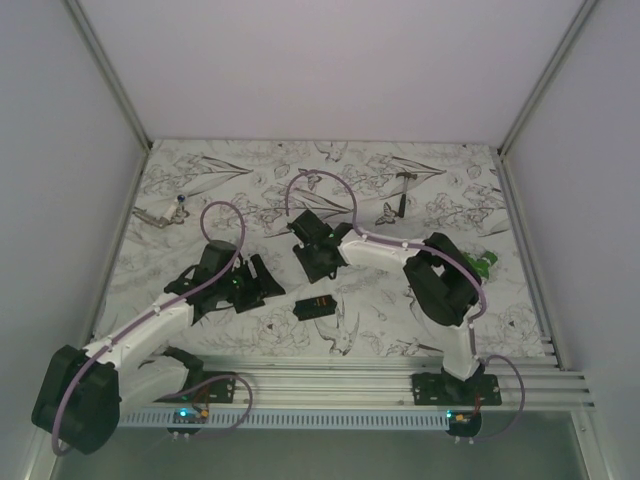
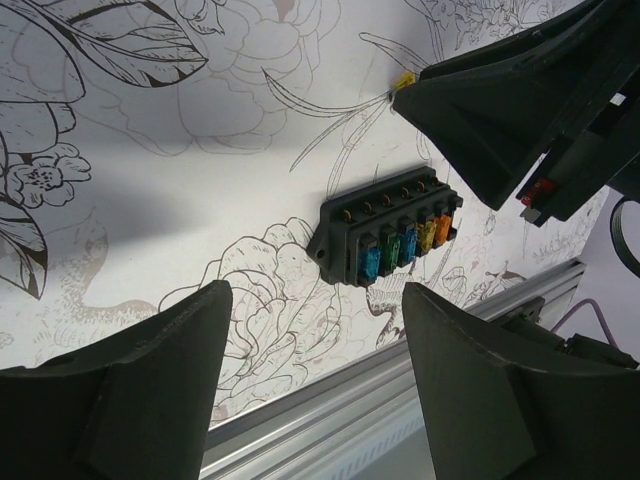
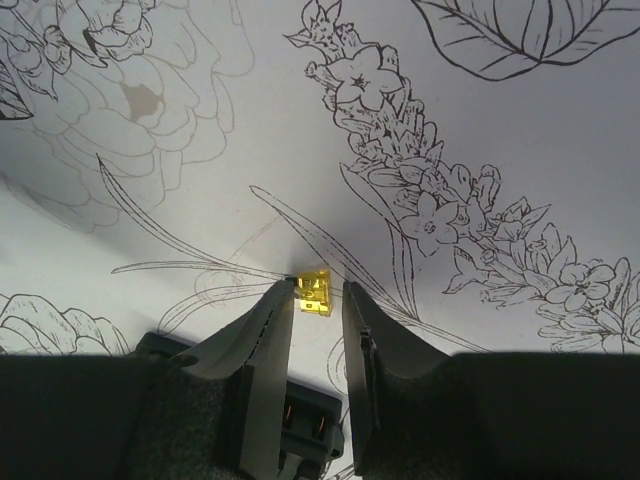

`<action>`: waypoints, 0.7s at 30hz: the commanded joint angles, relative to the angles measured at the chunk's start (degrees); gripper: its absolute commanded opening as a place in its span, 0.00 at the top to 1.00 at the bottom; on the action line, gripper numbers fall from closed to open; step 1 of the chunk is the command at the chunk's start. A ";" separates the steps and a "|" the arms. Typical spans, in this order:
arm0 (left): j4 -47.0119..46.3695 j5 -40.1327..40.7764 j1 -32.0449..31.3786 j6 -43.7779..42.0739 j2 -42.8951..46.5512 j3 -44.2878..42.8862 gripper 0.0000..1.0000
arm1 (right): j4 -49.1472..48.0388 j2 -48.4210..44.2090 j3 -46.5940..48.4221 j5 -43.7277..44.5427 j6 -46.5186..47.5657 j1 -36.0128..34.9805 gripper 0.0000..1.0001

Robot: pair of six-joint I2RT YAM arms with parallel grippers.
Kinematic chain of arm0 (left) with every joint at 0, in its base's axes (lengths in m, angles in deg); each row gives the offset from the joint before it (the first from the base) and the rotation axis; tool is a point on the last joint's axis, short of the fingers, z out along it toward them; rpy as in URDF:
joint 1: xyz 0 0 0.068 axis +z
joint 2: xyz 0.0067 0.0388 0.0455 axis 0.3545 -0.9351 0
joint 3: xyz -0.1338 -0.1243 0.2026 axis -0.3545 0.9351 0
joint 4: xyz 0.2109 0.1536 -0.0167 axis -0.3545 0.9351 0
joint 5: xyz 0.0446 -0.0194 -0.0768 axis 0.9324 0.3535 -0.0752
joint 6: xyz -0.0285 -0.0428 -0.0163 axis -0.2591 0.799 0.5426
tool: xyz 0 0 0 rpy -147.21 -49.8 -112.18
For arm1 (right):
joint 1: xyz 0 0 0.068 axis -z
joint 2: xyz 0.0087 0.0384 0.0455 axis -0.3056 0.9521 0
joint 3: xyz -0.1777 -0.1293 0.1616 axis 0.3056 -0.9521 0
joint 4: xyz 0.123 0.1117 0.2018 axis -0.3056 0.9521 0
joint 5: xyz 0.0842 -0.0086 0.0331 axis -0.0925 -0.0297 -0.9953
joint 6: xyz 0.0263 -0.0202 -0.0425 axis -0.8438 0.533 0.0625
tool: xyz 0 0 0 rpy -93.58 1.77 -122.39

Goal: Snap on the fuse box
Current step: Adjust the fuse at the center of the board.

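Lying flat on the flower-printed table cover, the fuse box is a small black moulded-plastic rectangle. One face carries a row of translucent blade fuses in blue, green, yellow and orange. It sits between the two arms, near the ribbed aluminium rail. The left gripper hangs near it, its broad matte black fingers spread wide and touching nothing. The right gripper has its tapered fingers almost together around a tiny yellow fuse at the cover. Whether they pinch it cannot be told.
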 commanded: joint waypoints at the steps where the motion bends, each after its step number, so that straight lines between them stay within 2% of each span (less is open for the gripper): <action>1: 1.26 -1.16 0.52 -0.93 0.73 0.81 0.28 | 1.95 1.81 1.88 -0.04 0.77 -0.43 0.67; 6: 1.27 -1.01 0.58 -0.77 0.34 0.60 0.28 | 4.08 3.71 2.99 -0.43 1.39 -0.56 0.68; 12: 1.19 -0.90 0.58 -0.66 -0.22 -0.05 0.28 | 4.88 1.59 2.41 0.24 2.10 -0.70 0.84; 21: 0.80 -1.60 0.58 -1.05 -1.47 -1.60 0.27 | 4.11 -3.02 0.30 0.44 2.99 1.98 0.88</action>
